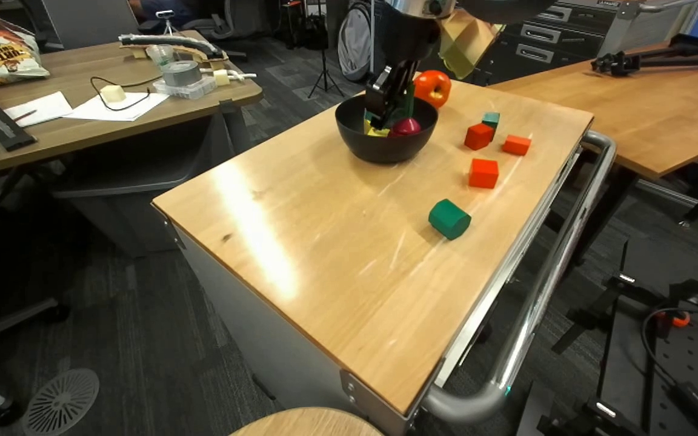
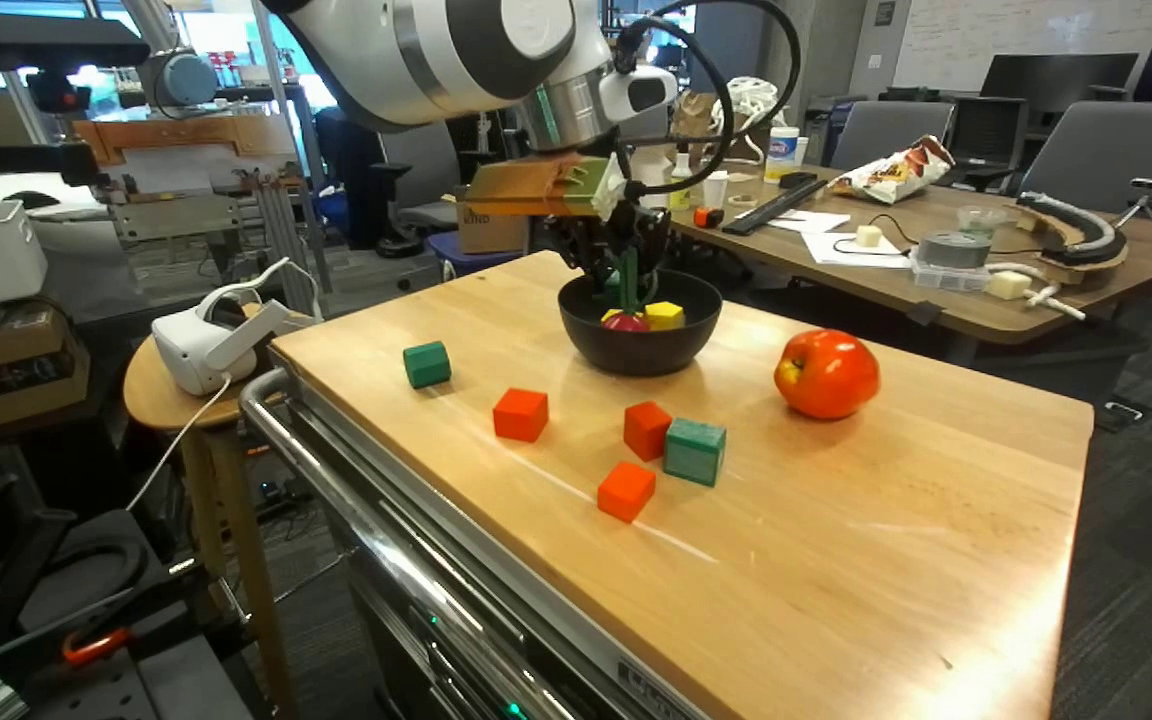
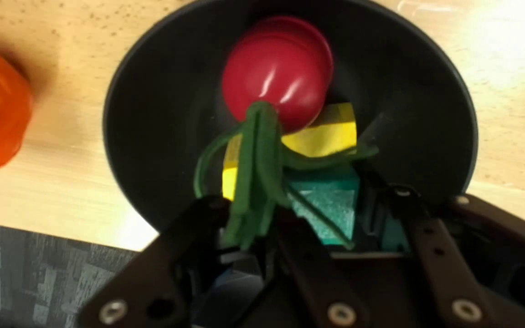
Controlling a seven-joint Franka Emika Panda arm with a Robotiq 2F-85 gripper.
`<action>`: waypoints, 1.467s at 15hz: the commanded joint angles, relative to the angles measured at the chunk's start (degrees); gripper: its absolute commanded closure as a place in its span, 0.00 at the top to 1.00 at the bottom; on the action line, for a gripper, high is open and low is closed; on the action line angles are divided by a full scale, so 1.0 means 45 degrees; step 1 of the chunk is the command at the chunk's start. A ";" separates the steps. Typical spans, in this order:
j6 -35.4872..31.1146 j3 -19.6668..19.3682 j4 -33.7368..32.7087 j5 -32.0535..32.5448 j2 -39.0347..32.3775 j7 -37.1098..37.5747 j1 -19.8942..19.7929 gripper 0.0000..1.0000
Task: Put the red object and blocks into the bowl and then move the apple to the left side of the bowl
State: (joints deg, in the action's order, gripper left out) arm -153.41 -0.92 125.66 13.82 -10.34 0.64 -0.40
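Note:
The black bowl holds the red object, whose green leaves stand up in front of my left finger. Yellow blocks lie beside it. My gripper points down into the bowl. A green block shows between its fingertips; the leaves hide the left fingertip, so I cannot tell whether it is gripped. The apple stands on the table beside the bowl. Three red-orange blocks and two green blocks lie on the table.
The wooden cart top has a metal handle bar along one side. A stool with a white headset stands by a corner. A desk with a chip bag, papers and tape is nearby.

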 commanded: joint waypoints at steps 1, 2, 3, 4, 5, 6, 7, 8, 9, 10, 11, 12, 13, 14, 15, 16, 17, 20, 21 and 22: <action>0.0397 0.0404 -0.0029 -0.1398 0.0526 -0.0634 0.0021 0.70; 0.0629 0.0672 0.0110 -0.2218 0.0955 -0.1135 -0.0079 0.77; 0.0813 0.0871 0.0202 -0.2944 0.1314 -0.1603 -0.0121 0.86; 0.1266 0.1020 0.0350 -0.3546 0.1868 -0.2043 -0.0082 0.93; 0.1946 0.1156 0.0409 -0.4191 0.2357 -0.2584 -0.0022 0.99; 0.2732 0.1180 0.0558 -0.4440 0.3011 -0.2805 0.0126 1.00; 0.3870 0.1199 0.0570 -0.4712 0.3547 -0.3058 0.0259 1.00; 0.4992 0.1149 0.0666 -0.4208 0.4114 -0.2598 0.0398 1.00; 0.5810 0.1141 0.0707 -0.3648 0.4540 -0.1945 0.0467 1.00; 0.6620 0.1156 0.0726 -0.3304 0.4885 -0.1410 0.0491 1.00; 0.7631 0.1151 0.0774 -0.3244 0.5171 -0.1056 0.0506 1.00; 0.8652 0.1107 0.0793 -0.3411 0.5386 -0.0959 0.0546 1.00; 0.9748 0.0909 0.0759 -0.4182 0.5399 -0.1484 0.0636 0.99; 0.8611 0.1015 0.0525 -0.3687 0.4988 -0.1364 0.0593 0.99; 0.9271 0.0987 0.0604 -0.3839 0.5150 -0.1368 0.0594 1.00; 0.9500 0.0970 0.0668 -0.3879 0.5215 -0.1368 0.0591 1.00; 0.9550 0.0957 0.0704 -0.3887 0.5214 -0.1369 0.0588 1.00; 0.9554 0.0953 0.0774 -0.3892 0.5198 -0.1369 0.0587 1.00; 0.9707 0.1047 0.0740 -0.3801 0.5094 -0.0687 0.0533 1.00; 0.9911 0.1385 0.0825 -0.2747 0.5144 0.0768 0.0384 1.00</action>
State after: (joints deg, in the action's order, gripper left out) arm -110.51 4.05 129.32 -3.77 12.98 -4.97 1.51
